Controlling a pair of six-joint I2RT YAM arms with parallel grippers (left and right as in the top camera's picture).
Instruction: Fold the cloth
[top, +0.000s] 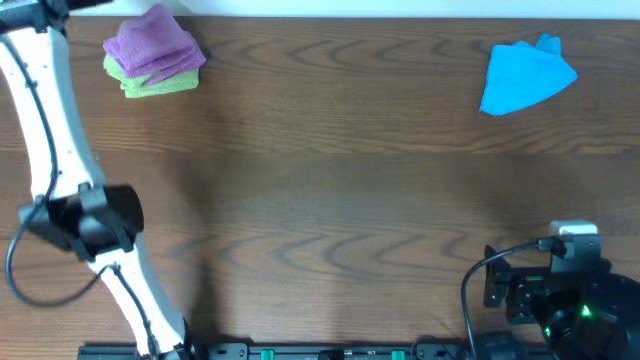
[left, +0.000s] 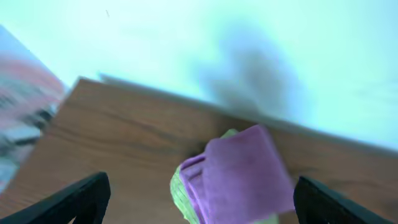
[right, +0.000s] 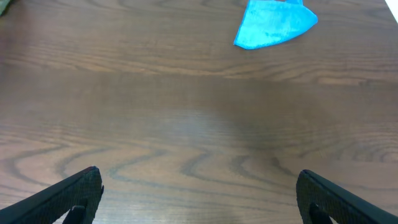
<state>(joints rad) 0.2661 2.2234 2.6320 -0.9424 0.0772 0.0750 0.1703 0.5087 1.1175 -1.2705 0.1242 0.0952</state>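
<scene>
Cloth (top: 153, 45) folded atop green cloths (top: 160, 86), well left of blue cloth (top: 525, 75); left end effector (left: 202, 208) and right end effector (right: 199, 196) released, empty.

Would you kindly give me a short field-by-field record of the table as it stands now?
purple cloth: looks folded, lying on the green cloth, far left of the table
blue cloth: bunched, far right, alone
left pincer: open, holding nothing, pointed at the stack
right pincer: open, holding nothing, over bare wood
</scene>
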